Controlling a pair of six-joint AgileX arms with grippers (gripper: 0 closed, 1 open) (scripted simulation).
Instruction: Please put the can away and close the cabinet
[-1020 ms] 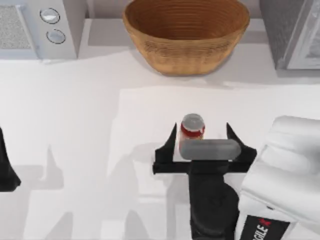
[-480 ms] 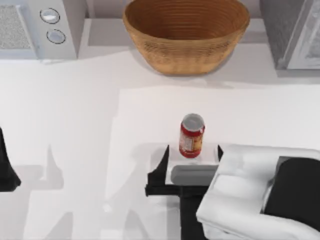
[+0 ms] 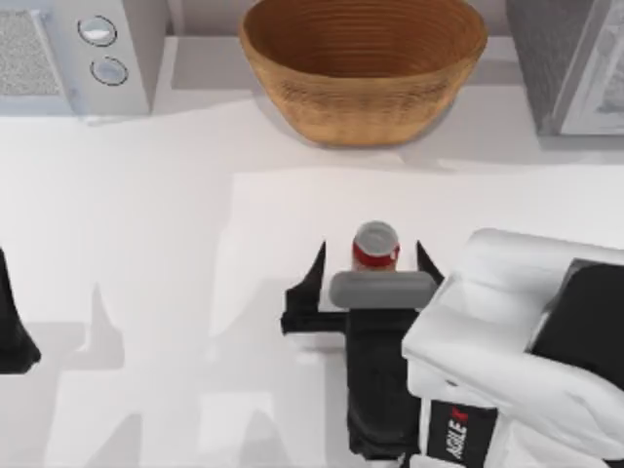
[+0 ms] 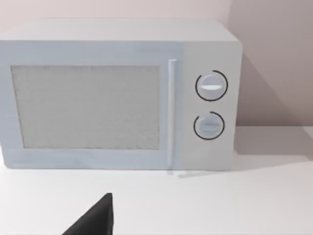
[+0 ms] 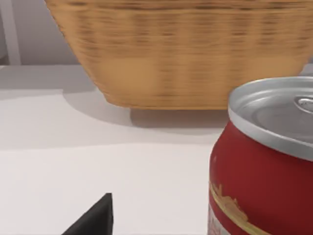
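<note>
At the table's far left edge, the left gripper (image 3: 12, 336) sits parked, a dark shape cut off by the frame; whether its fingers are apart or together cannot be told. Beyond it, in the far left corner, stands a white microwave (image 3: 73, 54) with two round dials, which the left wrist view sees head-on (image 4: 117, 95). Toward the middle, the right gripper (image 3: 370, 268) has its two black fingers spread wide, one on each side of the can (image 3: 375, 246). The can stands upright between the fingers, not touched by either as far as can be seen. In the right wrist view the can (image 5: 259, 161) is close up, red with a silver top. Past the can, away from the gripper, sits a woven basket (image 3: 363, 68). At the far right corner stands a grey cabinet (image 3: 570, 63).
</note>
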